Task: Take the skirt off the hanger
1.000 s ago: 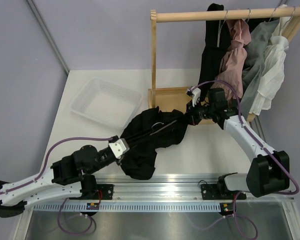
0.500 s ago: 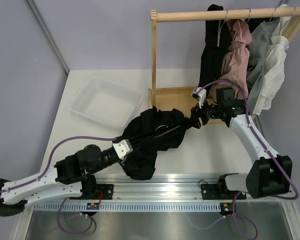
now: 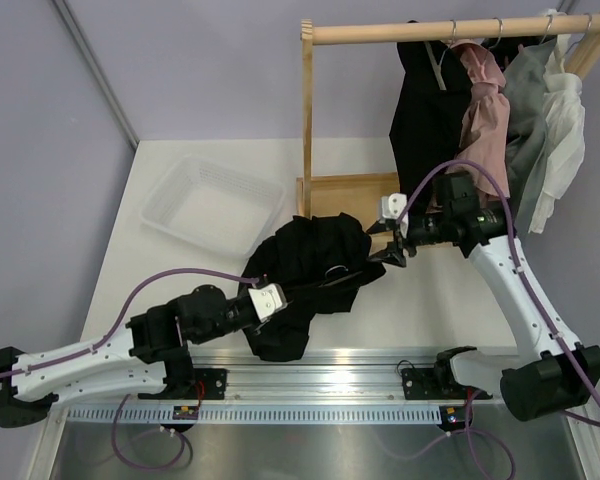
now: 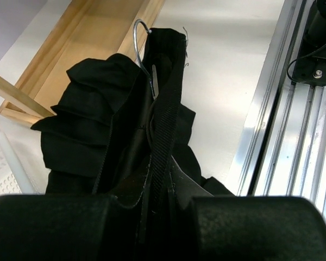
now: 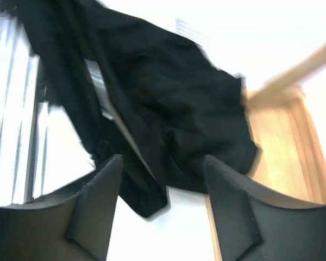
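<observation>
Right gripper (image 3: 385,248), white table (image 3: 430,310), lilac walls (image 3: 210,70)

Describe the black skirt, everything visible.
The skirt is plain black soft cloth, crumpled in loose flared folds on the white table in front of the wooden rack base. Its ribbed waistband runs along a slim grey hanger whose metal hook pokes out of the cloth. The left gripper is shut on the waistband end; the open right gripper at the other end holds nothing.
</observation>
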Available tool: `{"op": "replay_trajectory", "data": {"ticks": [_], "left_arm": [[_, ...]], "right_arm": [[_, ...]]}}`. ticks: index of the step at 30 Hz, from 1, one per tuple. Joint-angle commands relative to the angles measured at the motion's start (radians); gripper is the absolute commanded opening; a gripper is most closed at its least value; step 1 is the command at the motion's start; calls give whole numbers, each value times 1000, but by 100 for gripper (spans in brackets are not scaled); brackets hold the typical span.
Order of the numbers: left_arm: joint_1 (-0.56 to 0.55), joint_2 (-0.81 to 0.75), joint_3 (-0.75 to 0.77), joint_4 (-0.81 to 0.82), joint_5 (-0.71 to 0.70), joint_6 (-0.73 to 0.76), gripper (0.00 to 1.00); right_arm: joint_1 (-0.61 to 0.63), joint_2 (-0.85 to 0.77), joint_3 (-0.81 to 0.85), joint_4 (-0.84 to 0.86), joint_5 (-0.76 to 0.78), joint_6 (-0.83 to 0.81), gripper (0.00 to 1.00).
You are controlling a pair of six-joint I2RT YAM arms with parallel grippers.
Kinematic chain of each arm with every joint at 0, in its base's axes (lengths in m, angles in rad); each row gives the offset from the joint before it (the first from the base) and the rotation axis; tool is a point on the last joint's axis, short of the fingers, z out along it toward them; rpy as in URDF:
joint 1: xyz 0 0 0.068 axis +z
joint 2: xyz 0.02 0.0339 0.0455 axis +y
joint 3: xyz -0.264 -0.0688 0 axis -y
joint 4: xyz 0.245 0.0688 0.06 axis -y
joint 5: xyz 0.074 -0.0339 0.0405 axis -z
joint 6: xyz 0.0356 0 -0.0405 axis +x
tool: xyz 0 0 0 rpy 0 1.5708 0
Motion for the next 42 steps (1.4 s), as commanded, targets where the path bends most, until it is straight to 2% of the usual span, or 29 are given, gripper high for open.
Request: {"op": "replay_trajectory", "data": {"ticks": [1, 2, 5, 17, 24, 29, 35, 42], "left_arm": [[-5, -2, 72, 110, 35, 28, 0], [-5, -2, 77, 110, 38, 28, 0], [-3, -7, 89, 99, 32, 31, 0], [-5, -24, 94, 105, 24, 28, 0], [-5, -27, 99, 110, 20, 30, 0], [-5, -28, 100, 125, 20, 30, 0], [-5, -37, 105, 133, 20, 19, 0], [-5, -51, 92, 156, 15, 5, 0]], "right_arm": [[111, 49, 26, -165, -10, -207, 61], [130, 61, 4, -160, -2, -213, 47], [153, 69, -17, -171, -28, -252, 34], [194, 118, -52, -136, 21, -259, 22], [253, 145, -79, -99, 27, -233, 26], [299, 139, -123, 10, 53, -166, 40], [326, 150, -152, 134, 82, -86, 51], [357, 191, -155, 176, 88, -48, 53]]}}
